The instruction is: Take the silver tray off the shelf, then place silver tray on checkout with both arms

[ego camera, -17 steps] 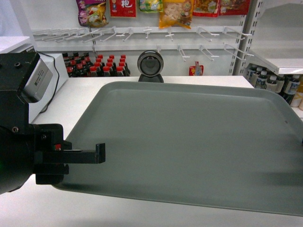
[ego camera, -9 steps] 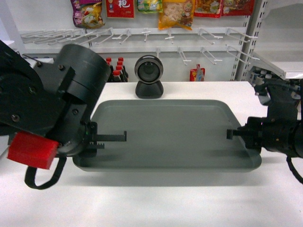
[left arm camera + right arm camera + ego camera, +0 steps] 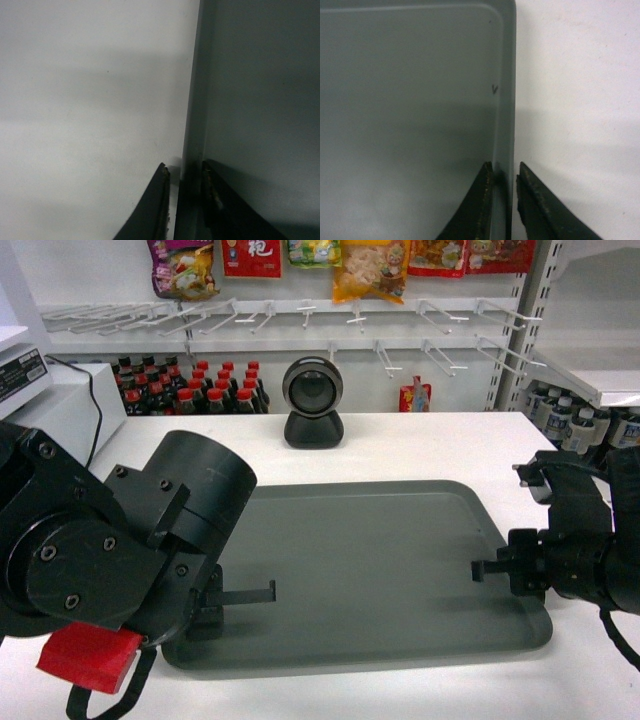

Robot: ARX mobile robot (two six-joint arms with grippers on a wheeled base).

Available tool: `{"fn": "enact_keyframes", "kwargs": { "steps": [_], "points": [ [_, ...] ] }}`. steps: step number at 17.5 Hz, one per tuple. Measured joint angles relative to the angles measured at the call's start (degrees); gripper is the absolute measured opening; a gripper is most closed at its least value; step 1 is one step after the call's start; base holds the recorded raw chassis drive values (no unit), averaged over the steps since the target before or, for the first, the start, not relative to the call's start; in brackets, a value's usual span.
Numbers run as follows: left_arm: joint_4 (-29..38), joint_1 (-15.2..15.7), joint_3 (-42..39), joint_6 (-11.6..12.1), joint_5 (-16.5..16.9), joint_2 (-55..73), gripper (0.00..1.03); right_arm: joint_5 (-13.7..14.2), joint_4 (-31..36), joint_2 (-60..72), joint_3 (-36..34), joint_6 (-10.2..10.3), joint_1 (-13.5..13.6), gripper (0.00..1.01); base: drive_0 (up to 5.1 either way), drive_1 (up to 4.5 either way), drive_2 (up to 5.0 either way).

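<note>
one white checkout surface, silver tray lying flat on it. two pincers: left pincer opening over the tray's left rim, right pincer opening over its right rim. one black scanner at far edge.

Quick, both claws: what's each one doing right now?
Left claw: opening around the tray rim.
Right claw: opening around the tray rim.
</note>
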Motion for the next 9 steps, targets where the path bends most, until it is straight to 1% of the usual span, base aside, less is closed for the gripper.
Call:
{"fn": "enact_keyframes", "kwargs": {
  "steps": [1, 3, 5, 6, 7, 8, 9],
  "points": [
    [0.20, 0.15, -0.22, -0.17, 0.02, -0.02, 0.27, 0.11, 0.76, 0.00, -0.72, -0.37, -0.15, 0.23, 0.0, 0.00, 0.0],
    [4.46, 1.46, -1.31, 0.26, 1.01, -1.90, 0.45, 0.00, 1.31, -1.16, -1.73, -0.81, -1.53, 0.41, 0.0, 0.00, 0.0],
    [11.15, 4.20, -4.92, 0.04, 2.78, -7.63, 0.63, -2.34, 3.10, -5.53, -3.76, -2.10, -4.20, 0.59, 0.0, 0.00, 0.0],
    [14.14, 5.73, -6.36, 0.17, 1.81, -11.63, 0.72, -0.85, 8.26, -7.06, -4.35, -2.10, -4.61, 0.64, 0.0, 0.00, 0.0],
    [34.25, 7.85, -10.73, 5.38, 6.47, -13.27, 0.65, 5.49, 22.53, -6.36, -6.97, -2.32, -4.81, 0.54, 0.0, 0.00, 0.0],
    [48.28, 9.51, -16.50, 11.89, 11.78, -14.88, 0.54, 8.07, 29.77, -6.88, -11.96, -2.58, -4.42, 0.44, 0.0, 0.00, 0.0],
    [56.06, 10.45, -22.45, 16.81, 14.60, -15.82, 0.45, 8.48, 32.76, -7.65, -17.81, -2.78, -4.42, 0.34, 0.0, 0.00, 0.0]
  ]
}}
